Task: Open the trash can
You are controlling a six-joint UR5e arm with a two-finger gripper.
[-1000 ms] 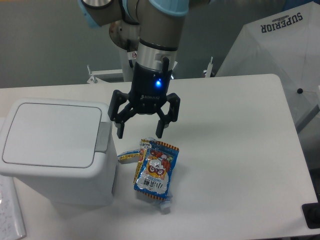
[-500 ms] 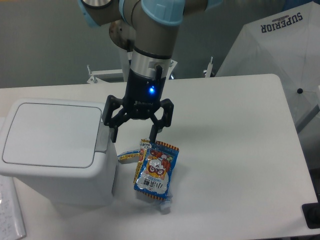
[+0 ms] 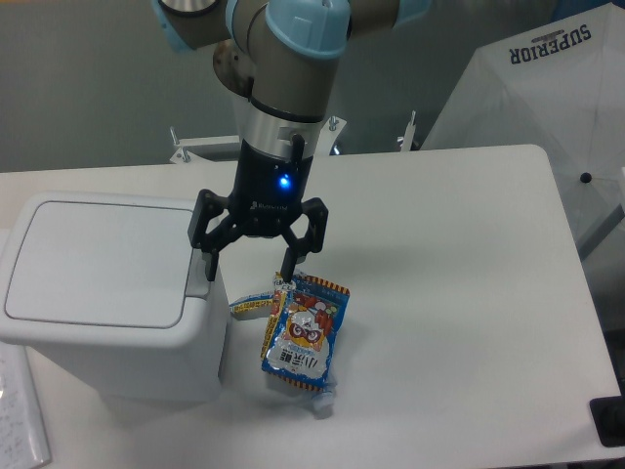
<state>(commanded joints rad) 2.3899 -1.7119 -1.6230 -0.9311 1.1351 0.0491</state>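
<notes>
White trash can (image 3: 103, 293): left side of desk (image 3: 459, 293), lid shut, grey push tab (image 3: 202, 267) facing right. Gripper (image 3: 249, 266): jaws spread, empty, one fingertip poised over tab, likely for pressing. Snack packets (image 3: 303, 332): beside bin.

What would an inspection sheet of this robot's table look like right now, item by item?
Surface: white table, rounded corners.
Job's things: white trash can at the left, lid flat and shut, grey push tab on its right side.
Clutter: snack packets beside the can; paper sheet at the lower left edge.
Grippers: gripper open, empty, blue light on, one fingertip at the tab.
Cables: nothing seen.
Surroundings: grey wall behind; white umbrella printed SUPERIOR at the right; dark object at the lower right edge.
</notes>
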